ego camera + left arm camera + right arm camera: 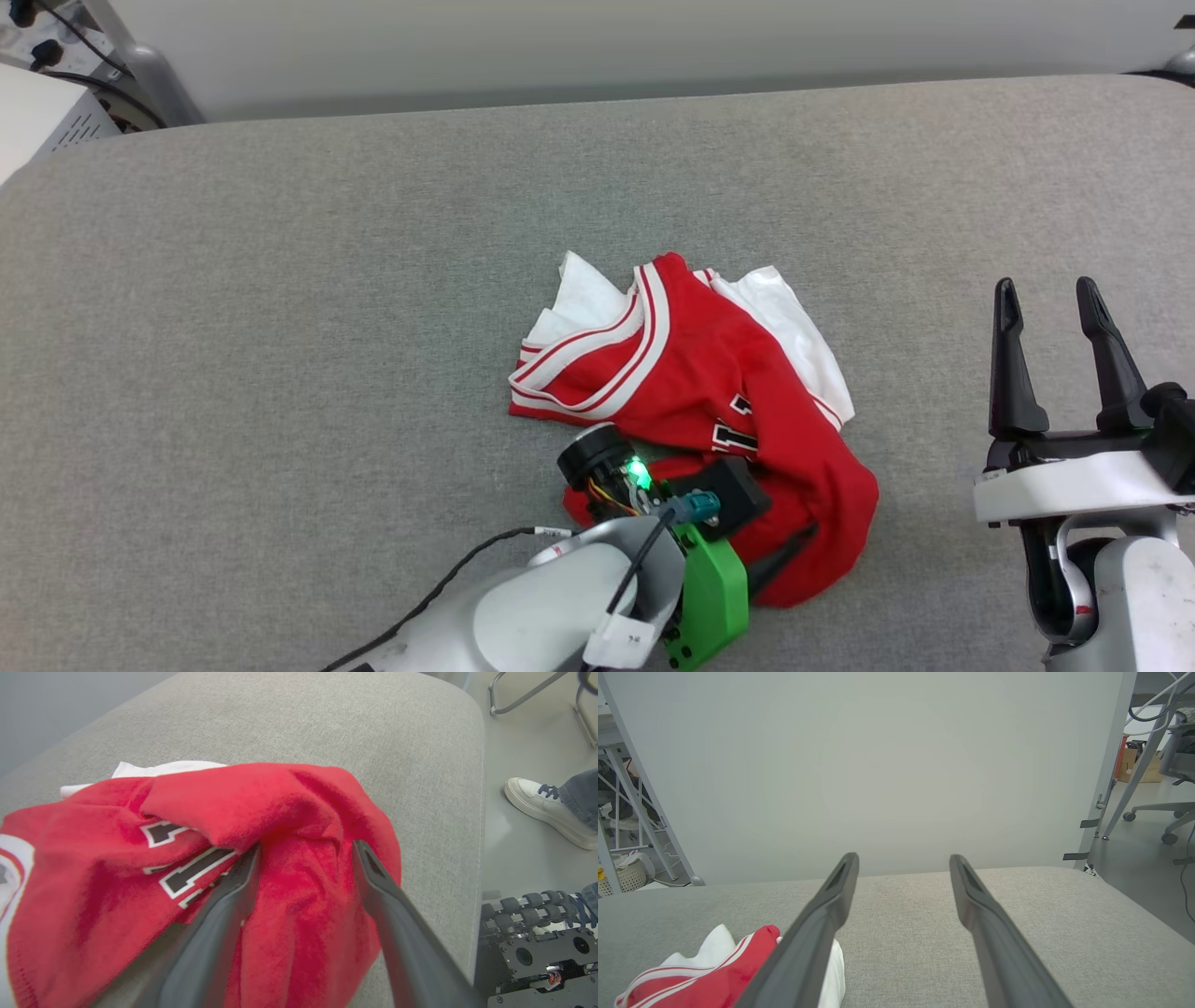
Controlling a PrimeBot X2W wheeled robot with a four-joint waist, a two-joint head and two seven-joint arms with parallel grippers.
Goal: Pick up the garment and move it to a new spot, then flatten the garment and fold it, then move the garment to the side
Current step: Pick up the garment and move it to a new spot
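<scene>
The garment [691,373], a red jersey with white sleeves and striped trim, lies crumpled in the middle of the grey table [280,327]. My left arm reaches over its near edge. In the left wrist view my left gripper [306,851] is open, and its two dark fingers straddle a raised red fold of the garment [280,798] beside the black-and-white print. My right gripper [1046,289] stands open to the right of the garment, above bare table, with nothing between its fingers [852,868]. The garment's [714,975] striped trim and a white sleeve lie to its lower left in the right wrist view.
The table's rounded right edge [476,812] drops to the floor, where a person's white shoe [542,807] stands by the robot's base [537,942]. White equipment with cables [37,121] sits past the far left corner. A grey wall [878,765] rises behind the table.
</scene>
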